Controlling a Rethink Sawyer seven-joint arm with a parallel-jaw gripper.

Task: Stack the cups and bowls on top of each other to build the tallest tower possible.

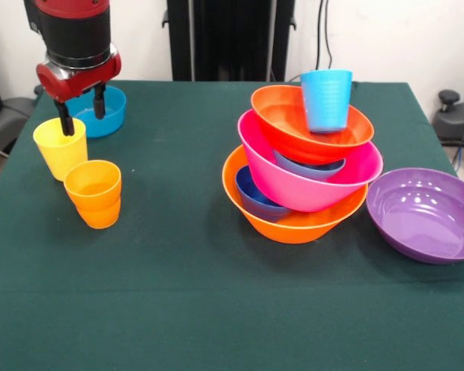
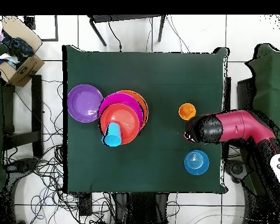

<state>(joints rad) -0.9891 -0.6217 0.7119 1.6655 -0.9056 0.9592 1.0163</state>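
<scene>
My gripper is open at the table's left. One finger dips inside the yellow cup and the other hangs outside its far rim. The orange cup stands just in front of it and also shows in the overhead view. The tower stands on the large orange bowl. In it sit the small dark blue bowl, then the tilted pink bowl, a shallow light blue bowl and the red-orange bowl. The light blue cup stands on top. In the overhead view my arm hides the yellow cup.
The wide purple bowl lies alone to the right of the tower, and also shows in the overhead view. The small teal bowl sits behind my gripper near the far left edge. A cardboard box stands on the floor beside the table.
</scene>
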